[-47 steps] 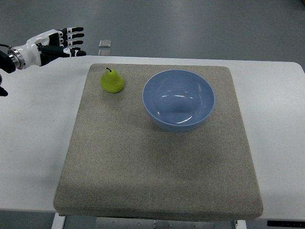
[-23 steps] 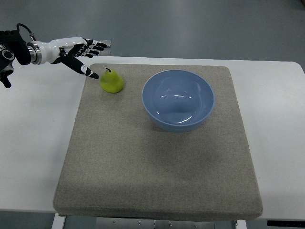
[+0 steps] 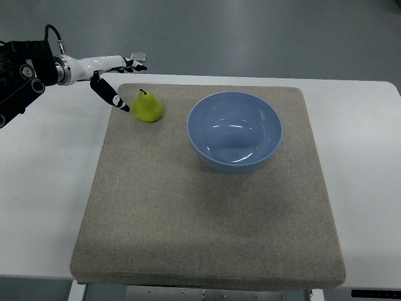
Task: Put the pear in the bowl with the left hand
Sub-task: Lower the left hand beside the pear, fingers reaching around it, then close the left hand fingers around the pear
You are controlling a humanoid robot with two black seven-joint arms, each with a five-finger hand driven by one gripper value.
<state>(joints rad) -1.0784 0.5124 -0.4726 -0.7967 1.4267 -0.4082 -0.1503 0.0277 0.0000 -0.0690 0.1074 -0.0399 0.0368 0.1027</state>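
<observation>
Left hand (image 3: pixel 111 76) nearer now, open beside pear (image 3: pixel 147 107).

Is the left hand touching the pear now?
Apart. In the top view, the thumb tip of the left hand ends just left of the pear, with a thin strip of mat showing between.

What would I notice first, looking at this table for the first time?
Probably the big blue bowl, empty, on the far right part of a grey mat. To its left stands a small green pear, upright with its stem up. A white and black left hand reaches in from the far left corner, fingers spread, one fingertip close beside the pear, not grasping it.
</observation>
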